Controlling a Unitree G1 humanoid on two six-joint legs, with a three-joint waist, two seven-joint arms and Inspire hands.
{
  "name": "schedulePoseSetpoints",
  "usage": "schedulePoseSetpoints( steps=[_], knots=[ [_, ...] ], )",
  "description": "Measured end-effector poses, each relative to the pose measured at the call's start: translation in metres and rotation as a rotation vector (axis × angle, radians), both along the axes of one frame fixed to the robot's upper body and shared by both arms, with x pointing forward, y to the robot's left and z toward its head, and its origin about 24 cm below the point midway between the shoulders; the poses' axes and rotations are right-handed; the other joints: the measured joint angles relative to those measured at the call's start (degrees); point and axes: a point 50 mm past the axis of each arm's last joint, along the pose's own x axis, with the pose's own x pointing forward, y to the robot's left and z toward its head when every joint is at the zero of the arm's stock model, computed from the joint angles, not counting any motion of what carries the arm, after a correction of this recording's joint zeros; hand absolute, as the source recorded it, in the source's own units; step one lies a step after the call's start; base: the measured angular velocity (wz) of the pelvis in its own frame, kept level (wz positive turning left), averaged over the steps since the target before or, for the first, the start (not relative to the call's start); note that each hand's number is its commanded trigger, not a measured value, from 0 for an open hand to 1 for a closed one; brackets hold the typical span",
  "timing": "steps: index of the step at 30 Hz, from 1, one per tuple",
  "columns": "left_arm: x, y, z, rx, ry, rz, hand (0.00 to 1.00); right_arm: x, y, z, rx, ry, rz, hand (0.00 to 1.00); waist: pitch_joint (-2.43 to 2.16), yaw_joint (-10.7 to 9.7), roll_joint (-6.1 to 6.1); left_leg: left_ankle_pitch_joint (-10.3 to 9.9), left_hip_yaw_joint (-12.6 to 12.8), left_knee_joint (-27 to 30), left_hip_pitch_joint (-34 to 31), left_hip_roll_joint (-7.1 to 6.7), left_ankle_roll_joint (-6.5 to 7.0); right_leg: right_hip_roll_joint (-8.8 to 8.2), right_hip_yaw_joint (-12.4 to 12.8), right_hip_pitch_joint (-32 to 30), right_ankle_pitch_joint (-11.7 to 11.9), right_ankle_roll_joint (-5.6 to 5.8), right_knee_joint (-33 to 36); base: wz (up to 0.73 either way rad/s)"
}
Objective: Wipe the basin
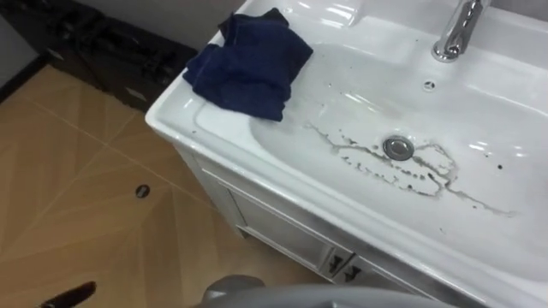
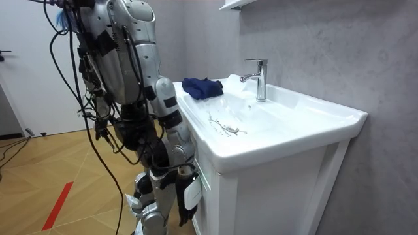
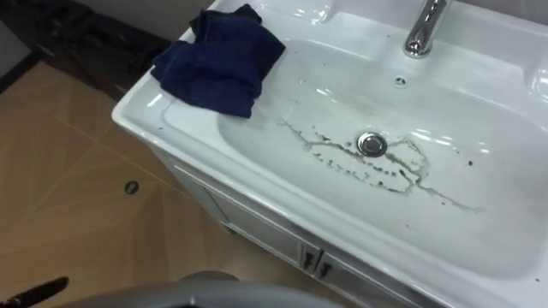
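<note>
One dark blue cloth point(image 1: 251, 64) lies crumpled at the left end of the white basin point(image 1: 479, 128). Part of it rests on the flat rim near the back left corner and part hangs over the slope into the bowl. Thin brown dirt streaks point(image 1: 377, 167) run around the round metal drain point(image 1: 398, 148) in the middle of the bowl. They loop on both sides of it and trail off toward the right, with a few dark specks farther right. The chrome tap point(image 1: 454, 30) stands upright at the back rim, and a small overflow hole point(image 1: 429, 85) sits in the bowl wall just below it.

The basin rests on a white cabinet point(image 1: 274, 227) with panelled doors, which stands on a wooden floor point(image 1: 86, 171) laid in a slanted pattern. A small round dark fitting point(image 1: 142, 191) is set in the floor to the left of the cabinet.

In the room view the robot stands upright close against the cabinet's front, on the room view's left, facing the basin. Its right arm hangs down at its side. The right hand point(image 2: 186, 199) is low beside the cabinet front, well below the rim and well apart from the cloth. That hand is open.
</note>
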Motion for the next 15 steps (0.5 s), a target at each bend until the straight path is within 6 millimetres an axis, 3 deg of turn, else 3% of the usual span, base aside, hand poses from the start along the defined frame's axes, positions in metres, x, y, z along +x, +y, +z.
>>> schedulePoseSetpoints(
  steps=[8, 12, 15],
  knots=[
    [0.056, 0.015, 0.064, 0.317, -0.243, -0.009, 0.0, -0.001, 0.0, 0.0, 0.001, -0.022, 0.019, 0.0, -0.31, -0.07, 0.56, 0.02, 0.04, -0.06, -0.11, 0.09, -0.02, 0.07, 0.29, -0.43, 0.01, -0.01, 0.19, 0.0],
    [0.097, 0.019, 0.129, 0.572, -0.411, -0.1, 0.0, -0.005, -0.002, 0.001, -0.009, -0.019, 0.018, 0.0, -0.42, 0.1, 1.32, 0.02, 0.07, 0.03, 0.09, 0.02, -0.02, 0.06, 0.29, 0.03, 0.03, -0.02, -0.14, 0.0],
    [0.113, 0.011, 0.174, 0.749, -0.514, -0.191, 0.0, -0.005, -0.004, 0.001, -0.026, -0.02, 0.023, 0.0, -0.27, -0.67, 2.29, 0.02, 0.13, 0.05, 0.18, -0.02, 0.0, 0.04, 0.29, 0.15, 0.12, 0.02, -0.17, 0.0]
  ],
)
